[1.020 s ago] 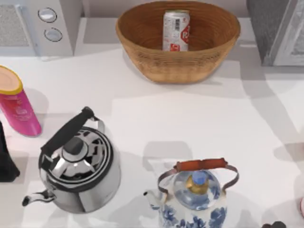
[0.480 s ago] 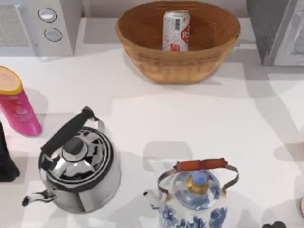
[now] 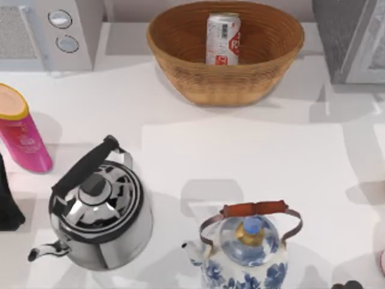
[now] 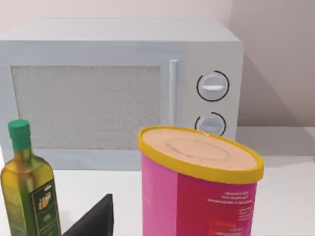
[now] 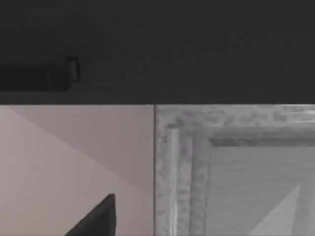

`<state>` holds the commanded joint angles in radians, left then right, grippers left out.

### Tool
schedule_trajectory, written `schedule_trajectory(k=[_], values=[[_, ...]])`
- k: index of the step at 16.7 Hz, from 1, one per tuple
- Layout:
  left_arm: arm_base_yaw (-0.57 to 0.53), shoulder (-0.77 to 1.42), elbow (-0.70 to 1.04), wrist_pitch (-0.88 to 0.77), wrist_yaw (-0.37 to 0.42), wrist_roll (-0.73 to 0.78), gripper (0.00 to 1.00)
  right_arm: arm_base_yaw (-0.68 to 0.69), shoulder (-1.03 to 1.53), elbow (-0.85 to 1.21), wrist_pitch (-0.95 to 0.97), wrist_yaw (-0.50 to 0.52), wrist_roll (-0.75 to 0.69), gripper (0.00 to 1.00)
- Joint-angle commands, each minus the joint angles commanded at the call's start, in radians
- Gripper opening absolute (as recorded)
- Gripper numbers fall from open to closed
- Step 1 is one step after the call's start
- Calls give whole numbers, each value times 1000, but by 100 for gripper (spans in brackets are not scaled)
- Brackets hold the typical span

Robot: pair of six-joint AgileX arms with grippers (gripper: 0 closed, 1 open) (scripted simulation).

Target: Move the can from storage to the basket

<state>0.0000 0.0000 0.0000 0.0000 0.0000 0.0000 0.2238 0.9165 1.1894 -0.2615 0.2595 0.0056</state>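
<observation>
Fingers first: you cannot tell from these views whether either gripper is released or clenched; a dark fingertip (image 4: 93,219) shows at the edge of the left wrist view, and another (image 5: 96,219) in the right wrist view. You will find the can (image 3: 223,38) standing upright inside the basket (image 3: 180,42), at the far middle of the table (image 3: 240,150), with nothing gripping it. Your left arm (image 3: 7,208) sits at the table's left edge, just beside the pink bottle (image 3: 21,129). Its wrist camera faces that bottle (image 4: 197,187), an olive oil bottle (image 4: 29,191) and the microwave (image 4: 118,83) behind them. Nearer the front edge stand a steel kettle (image 3: 96,208) on the left and a blue-and-white kettle (image 3: 246,250) right of it, well apart from the basket. Your right wrist camera faces a grey cabinet (image 5: 236,172).
</observation>
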Motion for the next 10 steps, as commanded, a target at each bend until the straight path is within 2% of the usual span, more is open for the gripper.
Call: schedule_trajectory(k=[6, 10], values=[[0, 0, 0, 0, 0, 0, 100, -112, -462, -667, 128, -127, -3, 100], [0, 0, 0, 0, 0, 0, 100, -178, -737, -1002, 207, -205, -4, 100]])
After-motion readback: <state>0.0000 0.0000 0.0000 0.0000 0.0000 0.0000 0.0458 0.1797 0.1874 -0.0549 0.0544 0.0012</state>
